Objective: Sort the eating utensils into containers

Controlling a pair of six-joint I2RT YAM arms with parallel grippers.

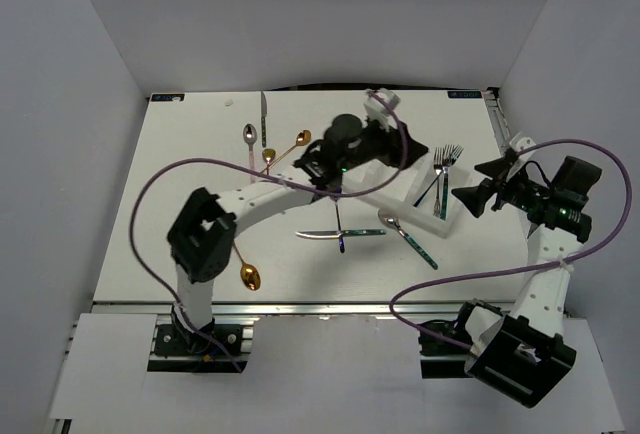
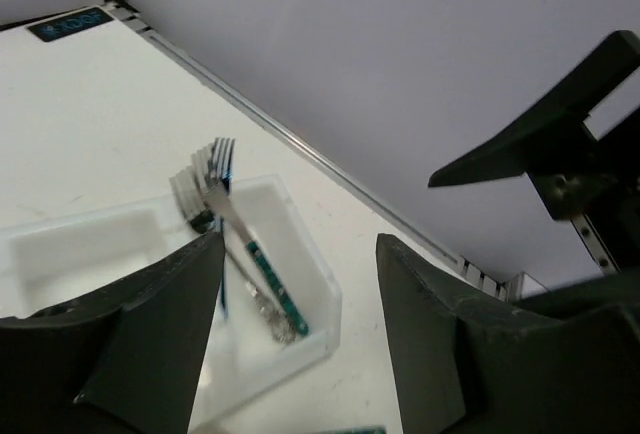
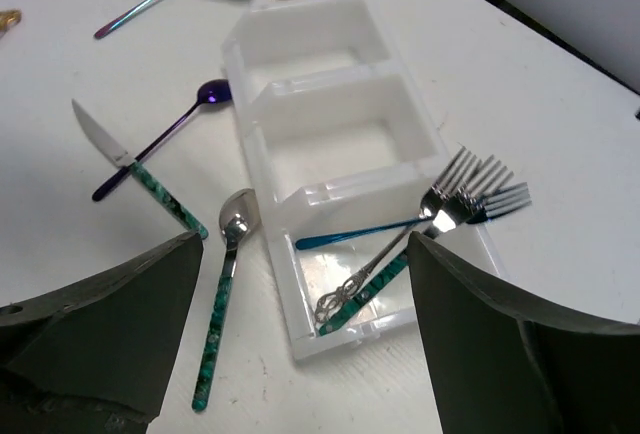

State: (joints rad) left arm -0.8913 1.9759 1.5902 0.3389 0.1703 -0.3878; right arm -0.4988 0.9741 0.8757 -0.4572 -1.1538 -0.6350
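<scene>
The left gripper (image 2: 300, 244) hangs above the white tray (image 3: 300, 49) with its two fingers wide apart and nothing between them. Under it and a little ahead is the end compartment of the tray, and there lie three forks (image 2: 235, 224). Their handles are down inside and their tines lean over the rim. The right gripper (image 3: 305, 254) is also spread open and holds nothing. It stands just beside the same end of the tray, so this compartment is the nearest one to it, and the other two compartments follow one after another beyond. Of the forks, one has a blue handle, one a silver patterned handle and one a green handle. The other utensils are outside the tray, on the white table (image 1: 200, 154). Just beside the tray, ahead of the right gripper, lies a spoon with a green handle (image 3: 225, 284). Further on, a knife with a green handle (image 3: 130, 169) crosses a purple spoon (image 3: 165, 134). A gold spoon (image 1: 250, 276) lies well behind the left gripper, near the base of its arm. Plain grey walls (image 2: 400, 54) close the table on three sides, and a metal rail (image 2: 330, 169) runs along its edge.
</scene>
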